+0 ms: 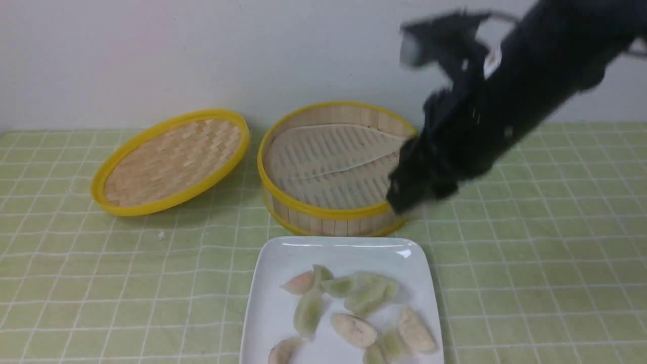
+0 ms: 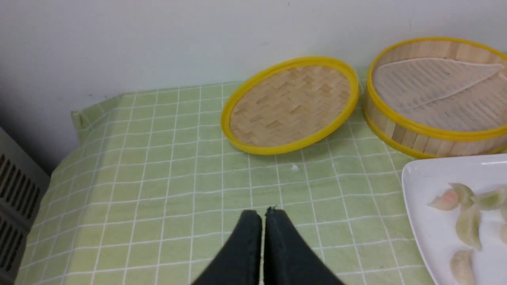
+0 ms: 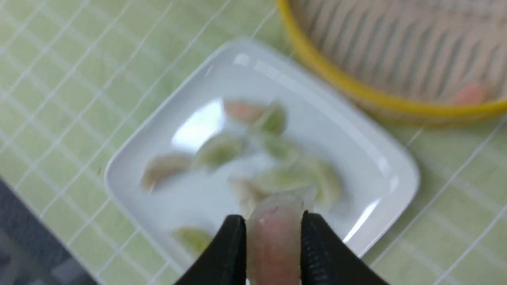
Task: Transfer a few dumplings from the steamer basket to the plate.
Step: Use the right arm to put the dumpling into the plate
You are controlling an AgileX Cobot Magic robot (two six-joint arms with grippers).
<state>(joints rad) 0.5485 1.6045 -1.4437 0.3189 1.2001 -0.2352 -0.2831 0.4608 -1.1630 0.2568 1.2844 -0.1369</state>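
My right gripper (image 3: 273,217) is shut on a pinkish dumpling (image 3: 273,241), held in the air over the far part of the white plate (image 3: 317,118). Several pale green, pink and whitish dumplings (image 1: 364,293) lie on the plate (image 1: 343,245). In the front view the right gripper (image 1: 404,202) is a dark blur at the right front rim of the steamer basket (image 1: 313,210). One more pinkish dumpling (image 3: 469,94) rests on the liner inside the basket (image 3: 356,93). My left gripper (image 2: 263,215) is shut on nothing, above the cloth, left of the plate (image 2: 420,178).
The shallow woven lid (image 1: 172,162) leans on the cloth left of the basket. A green checked cloth (image 1: 530,263) covers the table, and a pale wall stands right behind the basket. A small white crumb (image 1: 160,235) lies in front of the lid.
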